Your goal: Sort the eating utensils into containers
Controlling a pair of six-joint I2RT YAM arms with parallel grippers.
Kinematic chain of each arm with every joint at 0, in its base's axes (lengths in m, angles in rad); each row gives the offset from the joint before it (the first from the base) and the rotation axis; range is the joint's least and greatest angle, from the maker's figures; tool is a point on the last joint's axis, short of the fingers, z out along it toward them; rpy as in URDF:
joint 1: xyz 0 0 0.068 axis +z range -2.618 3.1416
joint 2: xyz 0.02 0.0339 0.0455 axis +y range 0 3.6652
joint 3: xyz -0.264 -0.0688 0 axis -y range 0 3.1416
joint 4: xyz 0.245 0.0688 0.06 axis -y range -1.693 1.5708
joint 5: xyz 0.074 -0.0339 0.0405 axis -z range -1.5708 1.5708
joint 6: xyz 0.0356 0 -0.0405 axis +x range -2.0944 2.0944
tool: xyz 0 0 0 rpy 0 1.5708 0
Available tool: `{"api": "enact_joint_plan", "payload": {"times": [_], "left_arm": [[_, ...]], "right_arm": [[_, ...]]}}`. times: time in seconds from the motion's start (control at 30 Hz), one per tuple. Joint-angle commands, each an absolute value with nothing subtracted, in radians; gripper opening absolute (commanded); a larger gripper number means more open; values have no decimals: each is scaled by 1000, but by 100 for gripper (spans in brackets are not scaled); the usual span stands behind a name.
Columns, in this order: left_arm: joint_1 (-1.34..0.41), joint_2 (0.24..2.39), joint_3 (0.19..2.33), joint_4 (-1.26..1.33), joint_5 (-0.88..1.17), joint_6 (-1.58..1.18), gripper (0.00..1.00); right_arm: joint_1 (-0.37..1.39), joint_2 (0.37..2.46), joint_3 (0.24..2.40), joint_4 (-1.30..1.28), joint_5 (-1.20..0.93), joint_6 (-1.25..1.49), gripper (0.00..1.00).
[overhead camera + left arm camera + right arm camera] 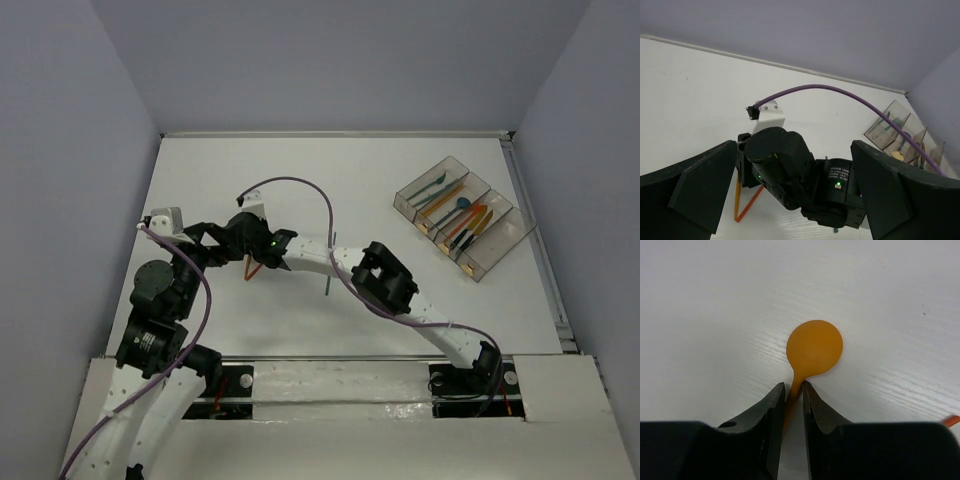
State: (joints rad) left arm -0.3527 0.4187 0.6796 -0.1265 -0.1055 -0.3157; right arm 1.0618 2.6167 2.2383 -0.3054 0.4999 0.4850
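Note:
My right gripper [793, 385] is low over the table and shut on the neck of an orange spoon [815, 347], whose round bowl sticks out ahead of the fingertips. In the top view this gripper [248, 252] is left of centre, with two orange-red utensils [252, 268] under it. My left gripper [794, 150] is wide open and empty, facing the right arm's wrist; it sits at the left in the top view [213, 240]. The clear divided containers [465, 215] at the far right hold several utensils. A teal utensil [329, 270] lies under the right forearm.
The right arm's purple cable [300, 185] arcs over the table's middle. An orange handle [736, 200] and a red one [751, 201] form a V beneath the right wrist. The containers also show in the left wrist view [892, 132]. Grey walls border the table.

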Motion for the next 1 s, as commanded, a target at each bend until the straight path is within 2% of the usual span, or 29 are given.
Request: {"api": "enact_joint_plan", "payload": {"times": [0.0,0.1,0.2,0.3,0.4,0.5,0.7,0.8,0.97], "left_arm": [[-357,393,713,-92,-161,-304,99],[-357,399,710,-91,-150,-304,99],[-357,397,709,-94,-146,-307,99],[-357,394,709,-95,-147,-307,99],[-357,400,707,-95,-143,-310,99],[-357,403,709,-92,-135,-310,99],[-357,403,707,-91,-132,-311,99],[-357,402,707,-91,-132,-311,99],[-357,400,707,-92,-133,-310,99]], "right_arm": [[1077,2643,2135,-399,495,489,27],[1077,2663,2167,-422,511,503,36],[1077,2678,2180,-428,511,511,38],[1077,2674,2162,-431,518,525,27],[1077,2652,2126,-430,531,541,25],[1077,2597,2019,-384,554,549,17],[1077,2536,1957,-376,581,577,8],[1077,2513,1919,-347,584,604,0],[1055,2465,1878,-287,557,664,0]]}}
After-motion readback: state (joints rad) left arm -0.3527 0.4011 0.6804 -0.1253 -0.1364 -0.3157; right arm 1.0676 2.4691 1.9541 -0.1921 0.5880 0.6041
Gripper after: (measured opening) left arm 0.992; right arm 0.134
